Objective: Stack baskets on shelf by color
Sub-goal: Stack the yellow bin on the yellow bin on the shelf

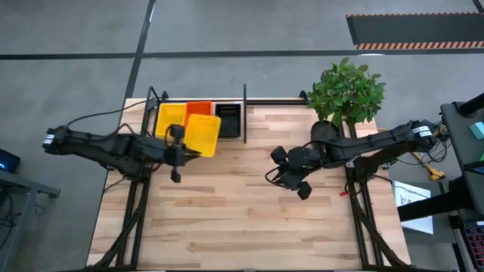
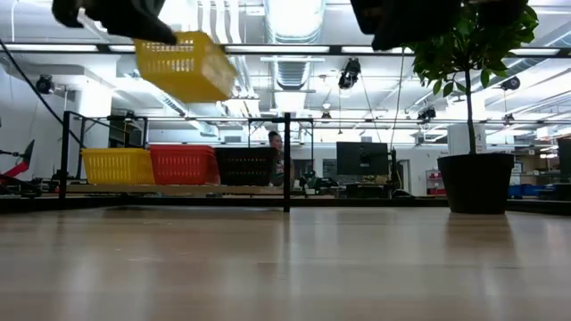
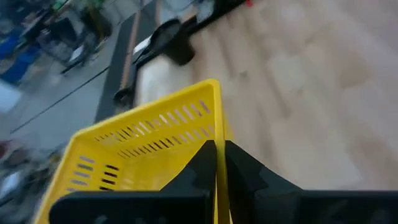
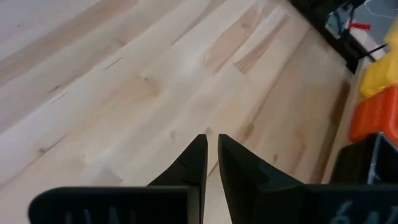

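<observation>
High view first: the big wooden table fills the middle, and along its far edge runs the shelf, a narrow board inside thin black rails with an upright black post at its right end. Off to the right stands the potted plant, leafy and tall, its dark pot sitting on the table in the low view. On the shelf, three baskets sit side by side and touching: a yellow basket at the left, a red-orange basket in the middle, a black basket beside the post. Up in the air hangs a second yellow basket, tilted, lifted well clear of the table and just in front of the shelf's yellow and orange pair. The left gripper has it, fingers clamped on the thin wall at its rim, one finger inside, one outside. Over on the right, the right gripper hovers above bare table near the plant, holding nothing, its fingers drawn almost together with only a thin gap between the tips.
</observation>
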